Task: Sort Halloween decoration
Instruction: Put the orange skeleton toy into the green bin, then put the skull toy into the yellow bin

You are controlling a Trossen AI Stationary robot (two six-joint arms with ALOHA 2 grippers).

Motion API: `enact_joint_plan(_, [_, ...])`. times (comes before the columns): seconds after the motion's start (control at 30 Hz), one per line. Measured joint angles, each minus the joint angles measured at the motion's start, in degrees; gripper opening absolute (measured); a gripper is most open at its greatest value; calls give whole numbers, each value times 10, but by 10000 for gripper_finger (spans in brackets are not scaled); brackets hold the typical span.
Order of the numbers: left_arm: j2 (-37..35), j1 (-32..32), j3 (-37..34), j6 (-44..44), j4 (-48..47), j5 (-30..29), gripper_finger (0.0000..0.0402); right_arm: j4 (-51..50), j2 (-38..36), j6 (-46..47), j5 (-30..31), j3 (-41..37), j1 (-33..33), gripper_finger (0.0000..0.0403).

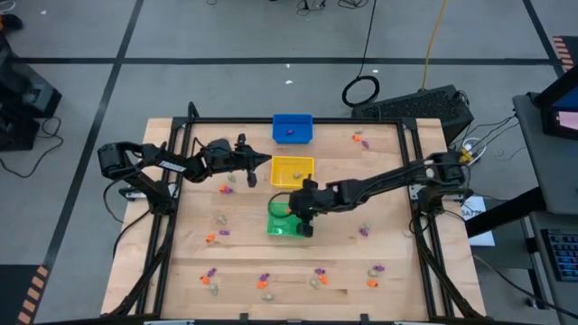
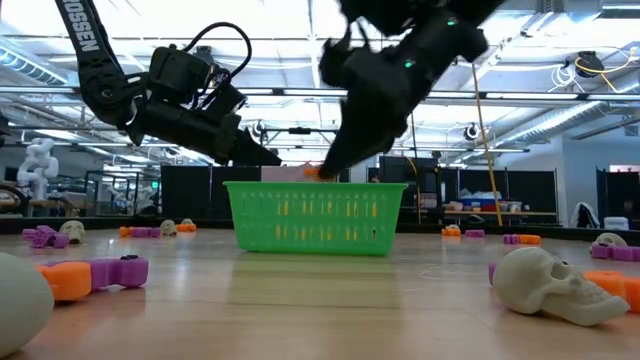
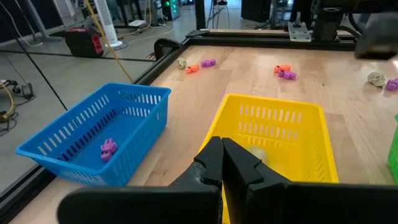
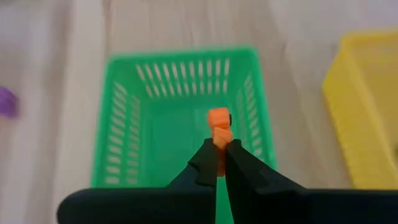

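My right gripper (image 4: 217, 155) is shut on a small orange trinket (image 4: 218, 124) and hangs over the green bin (image 1: 274, 226), just above its rim (image 2: 315, 186). My left gripper (image 3: 222, 155) is shut on nothing and hovers at the left side of the yellow bin (image 3: 273, 124), which holds a pale trinket (image 3: 258, 154). The blue bin (image 3: 93, 134) holds a purple trinket (image 3: 108, 148). More orange, purple and pale trinkets lie scattered on the wooden table (image 1: 262, 280). My right gripper pinches the orange trinket's near end (image 4: 219, 144) between its two fingertips. The rest of the trinket sticks out past them. The fingers slant down from the table's right side. The trinket is lifted clear, above the green bin's inside.
A pale skull (image 2: 555, 285) and an orange and purple piece (image 2: 95, 275) lie near the table's front edge. Black rails (image 1: 172, 181) frame the tabletop on the left and right. Loose trinkets (image 3: 283, 71) lie beyond the yellow bin.
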Motion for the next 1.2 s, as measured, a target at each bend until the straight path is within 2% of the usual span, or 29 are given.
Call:
enact_joint_plan(0.23, [0,0,0,-3,-2,-1,2,-76,80,2,-30,90,-1,4])
enact_joint_plan(0.53, [0,0,0,-3,-2,-1,2,-105,101,7,-27,101,-3,9])
enact_joint_plan(0.93, [0,0,0,-4,-3,-4,2,-85,87,-25,-25,101,-3,122])
enact_joint_plan(1.07, [0,0,0,-4,-4,-4,2,-89,64,-50,-24,101,1,115])
enact_joint_plan(1.2, [0,0,0,-4,-5,-4,2,-90,42,-82,-7,101,8,74])
